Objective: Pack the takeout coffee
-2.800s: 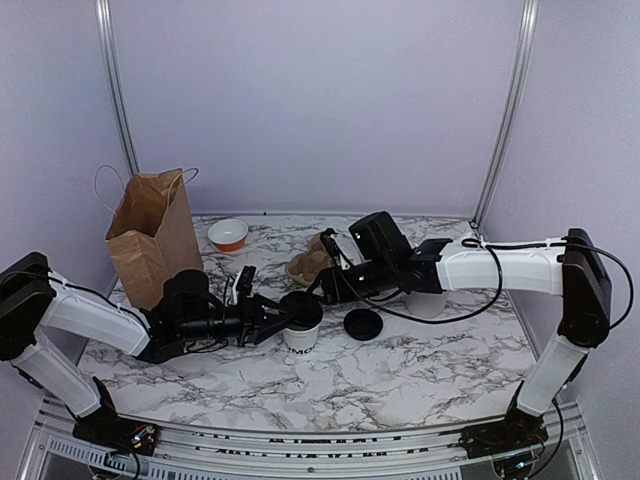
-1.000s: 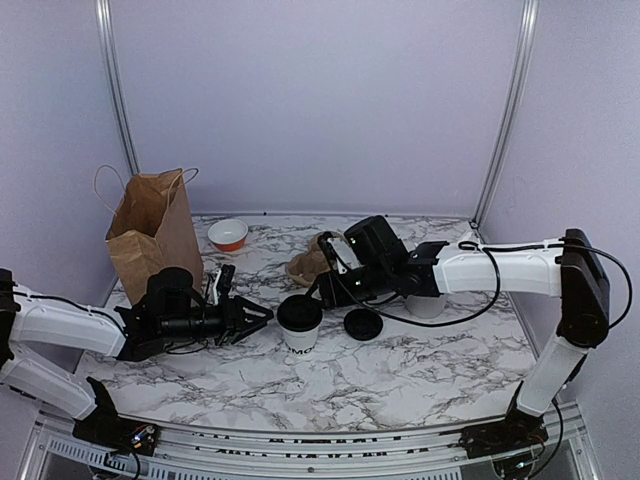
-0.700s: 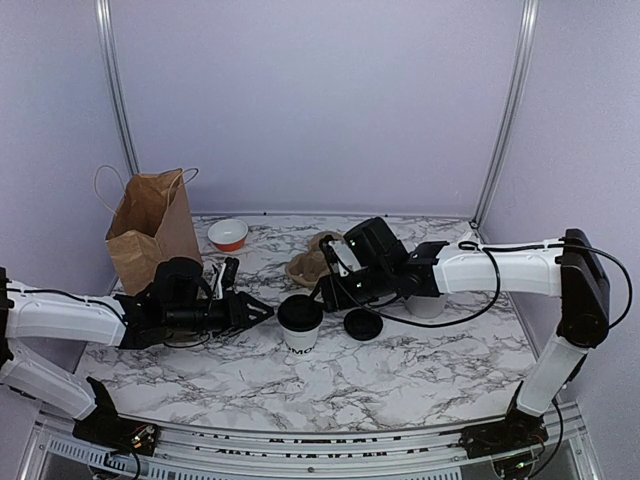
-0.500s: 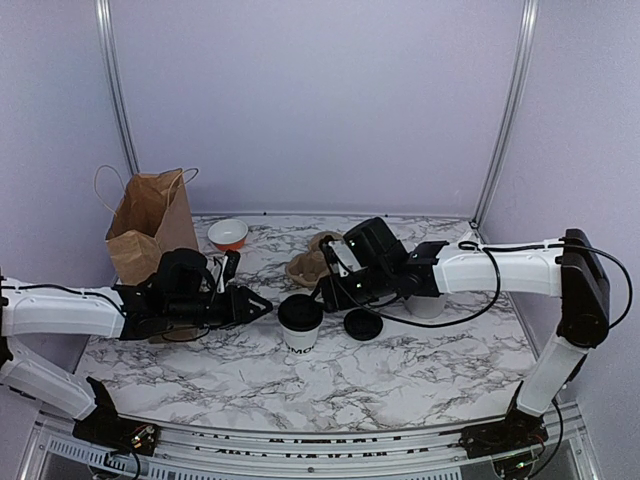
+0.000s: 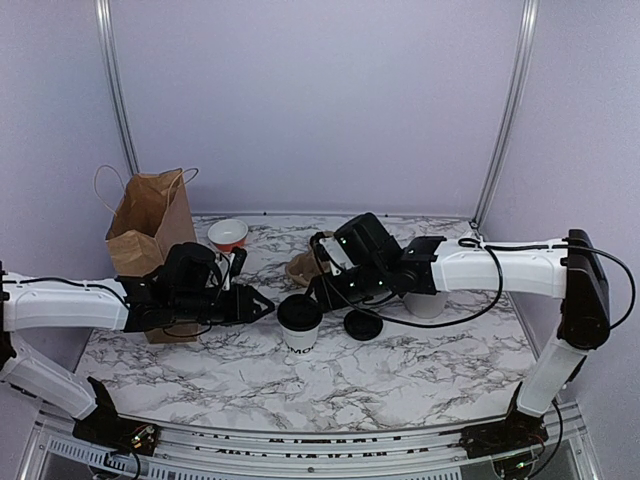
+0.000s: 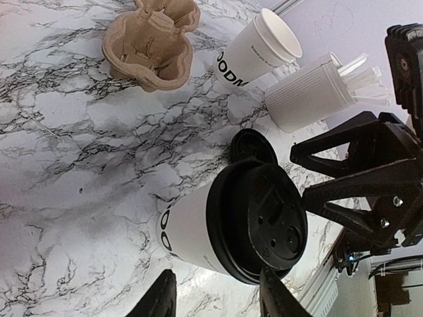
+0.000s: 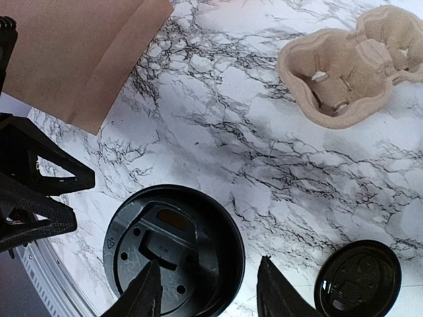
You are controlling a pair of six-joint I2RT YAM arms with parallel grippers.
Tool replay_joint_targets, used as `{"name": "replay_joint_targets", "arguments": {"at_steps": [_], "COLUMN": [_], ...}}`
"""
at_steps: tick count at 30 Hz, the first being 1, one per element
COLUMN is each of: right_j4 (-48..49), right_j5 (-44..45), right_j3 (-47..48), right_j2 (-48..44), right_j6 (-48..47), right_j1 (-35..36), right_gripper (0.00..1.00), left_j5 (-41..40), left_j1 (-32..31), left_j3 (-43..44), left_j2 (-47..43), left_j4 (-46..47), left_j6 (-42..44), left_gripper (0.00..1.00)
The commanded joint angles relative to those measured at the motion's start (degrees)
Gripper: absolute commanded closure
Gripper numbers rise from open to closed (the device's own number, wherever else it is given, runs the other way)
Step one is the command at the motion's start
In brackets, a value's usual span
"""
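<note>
- paper bag [image 5: 150, 238]: upright, far left of the top view, handles up.
- my left claw [image 6: 217, 284]: fingers spread, nothing in it. In the top view it's left of centre, tips aimed at the cup and close to it with a small gap.
- red-and-white bowl [image 5: 228, 234]: upper left of centre, behind my left claw.
- white paper cup [image 5: 300, 337]: upright at centre on the marble table [image 5: 420, 385], black lettering low on its side. Black lid [image 5: 300, 312] is seated on top.
- brown pulp carrier [image 5: 305, 266]: just behind the cup.
- my right claw [image 7: 210, 277]: spread, holding nothing, close over the lidded cup. Can't tell if it touches.
- second black lid [image 5: 363, 324]: flat on the table, right of the cup.
- ribbed white cylinder of utensils [image 6: 307, 96] and another white cup [image 6: 254, 56]: side by side, upper right of the left wrist view.
</note>
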Motion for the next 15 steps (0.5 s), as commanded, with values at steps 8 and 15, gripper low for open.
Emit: {"name": "replay_joint_targets", "arguments": {"at_steps": [8,15], "right_j4": [-2.9,-3.6], "right_j5": [2.3,2.7], "right_j3": [1.9,2.0], "right_j2": [-0.5,0.0], "right_j6": [-1.1,-1.5], "right_j1": [1.1,1.8], "right_gripper": [0.52,0.51], "left_j5": [-0.9,-2.9], "left_j1": [-1.9,-2.8], "left_j3": [5.2,7.0], "left_j2": [2.8,4.6], "left_j4": [-2.4,-5.1], "left_j6": [1.8,2.5], "left_gripper": [0.54,0.54]}}
